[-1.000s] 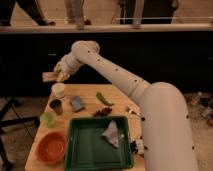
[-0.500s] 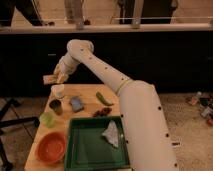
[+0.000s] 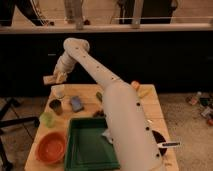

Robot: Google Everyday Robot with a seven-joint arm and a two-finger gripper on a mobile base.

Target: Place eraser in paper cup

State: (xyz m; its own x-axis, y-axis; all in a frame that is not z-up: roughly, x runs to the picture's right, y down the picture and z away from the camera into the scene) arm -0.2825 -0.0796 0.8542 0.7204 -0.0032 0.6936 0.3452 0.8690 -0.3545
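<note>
My gripper [image 3: 56, 77] is at the far left of the table, a little above the white paper cup [image 3: 58, 91]. It is shut on the eraser [image 3: 49, 80], a tan-brown flat block held about level and sticking out to the left of the fingers. The eraser hangs just above and slightly left of the cup's rim, apart from it. The cup stands upright on the wooden table [image 3: 145, 107] near its back left corner. My white arm reaches from the lower right across the table to the gripper.
A dark grey cup [image 3: 55, 106] and a light green cup [image 3: 47, 119] stand in front of the paper cup. A blue pad [image 3: 76, 103] lies to its right. A green tray [image 3: 89, 145] and an orange bowl [image 3: 51, 148] sit at the front.
The arm has swung further left and forward, and the gripper with the eraser has come down closer to the paper cup.
</note>
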